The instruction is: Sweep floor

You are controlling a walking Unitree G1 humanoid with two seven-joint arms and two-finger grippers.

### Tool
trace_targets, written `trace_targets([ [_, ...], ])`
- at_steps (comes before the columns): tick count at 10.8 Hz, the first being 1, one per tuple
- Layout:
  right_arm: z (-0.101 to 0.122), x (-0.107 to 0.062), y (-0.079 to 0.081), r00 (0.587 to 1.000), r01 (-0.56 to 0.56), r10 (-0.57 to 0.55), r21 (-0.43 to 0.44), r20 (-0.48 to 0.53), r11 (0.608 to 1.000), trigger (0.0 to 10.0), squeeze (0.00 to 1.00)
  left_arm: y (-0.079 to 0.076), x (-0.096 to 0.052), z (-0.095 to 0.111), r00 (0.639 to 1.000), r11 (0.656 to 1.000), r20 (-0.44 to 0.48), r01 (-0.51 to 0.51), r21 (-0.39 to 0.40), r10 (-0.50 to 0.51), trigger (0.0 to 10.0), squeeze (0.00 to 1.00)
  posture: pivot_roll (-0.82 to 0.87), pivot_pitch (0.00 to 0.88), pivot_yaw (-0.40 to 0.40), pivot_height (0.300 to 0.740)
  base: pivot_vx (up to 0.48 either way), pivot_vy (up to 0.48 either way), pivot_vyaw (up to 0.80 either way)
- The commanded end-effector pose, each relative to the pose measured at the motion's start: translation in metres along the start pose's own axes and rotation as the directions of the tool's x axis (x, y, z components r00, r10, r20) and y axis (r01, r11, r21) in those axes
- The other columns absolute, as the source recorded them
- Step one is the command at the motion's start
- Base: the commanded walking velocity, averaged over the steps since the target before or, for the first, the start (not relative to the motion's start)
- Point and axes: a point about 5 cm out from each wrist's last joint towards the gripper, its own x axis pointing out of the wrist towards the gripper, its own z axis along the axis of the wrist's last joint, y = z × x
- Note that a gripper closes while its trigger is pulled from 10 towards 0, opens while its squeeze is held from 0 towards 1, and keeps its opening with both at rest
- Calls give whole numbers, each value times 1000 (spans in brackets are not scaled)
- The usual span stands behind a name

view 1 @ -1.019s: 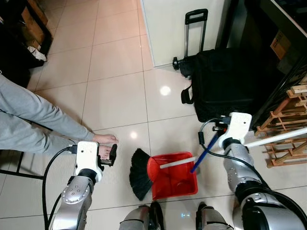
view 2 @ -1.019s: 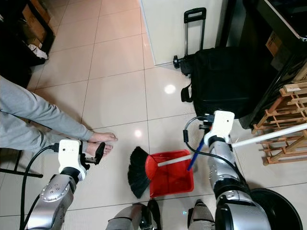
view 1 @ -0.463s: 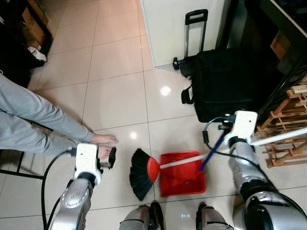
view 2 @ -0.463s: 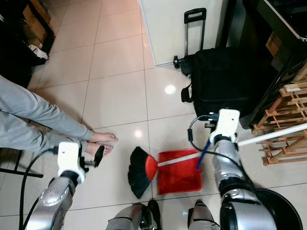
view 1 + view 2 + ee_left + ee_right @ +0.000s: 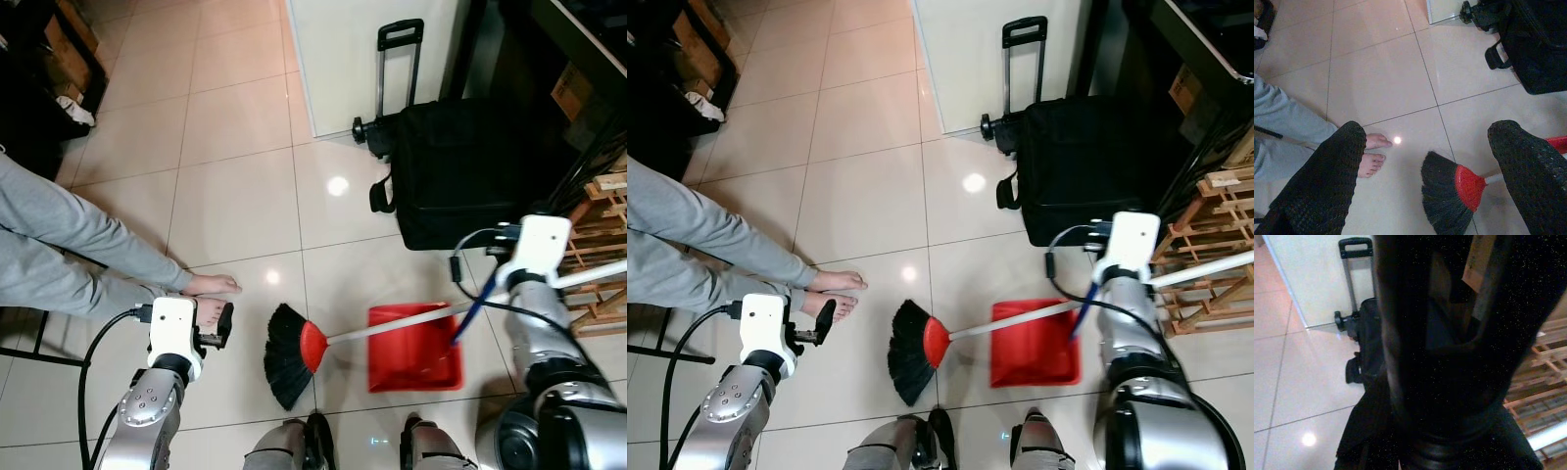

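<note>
Its head on the tiled floor [image 5: 235, 196], the broom [image 5: 294, 352] crosses the red dustpan [image 5: 414, 348], whose blue handle [image 5: 468, 315] meets the right gripper [image 5: 487, 294]. In the left wrist view, the left gripper [image 5: 1427, 171] has jaws spread, empty. In the right wrist view, I cannot tell that grip.

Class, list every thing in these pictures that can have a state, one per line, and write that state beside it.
Broom: head on the floor, white handle crossing over the dustpan.
Dustpan: resting flat on the tiles, blue handle raised toward the right gripper.
Left gripper: fingers open, empty, above the floor.
Suitcase: pull handle extended.
Person's foot: bare, flat on the tiles.
</note>
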Motion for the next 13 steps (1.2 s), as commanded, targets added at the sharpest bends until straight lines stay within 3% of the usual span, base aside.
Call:
trace_targets([
  [1, 1, -1, -1, 1000, 10, -10, 5, 16, 1000, 10000, 0, 9, -4, -3, 1000, 1000, -16, -22, 18, 23, 10000, 0, -14, 240, 214, 740, 0, 0, 0],
  [4, -1, -2, -8, 1000, 22, -22, 8, 16, 1000, 10000, 0, 9, -1, -1, 1000, 1000, -12, -19, 18, 20, 10000, 0, -21, 233, 215, 740, 0, 0, 0],
  [9, -2, -3, -11, 1000, 19, -19, 10, 18, 1000, 10000, 0, 8, 1, -2, 1000, 1000, -12, -18, 19, 18, 10000, 0, -29, 229, 214, 740, 0, 0, -709],
  [13, -1, -3, -8, 1000, 1, -1, 14, 21, 1000, 10000, 0, 6, 1, -2, 1000, 1000, -10, -6, 18, 6, 10000, 0, -30, 232, 209, 740, 0, -80, 0],
])
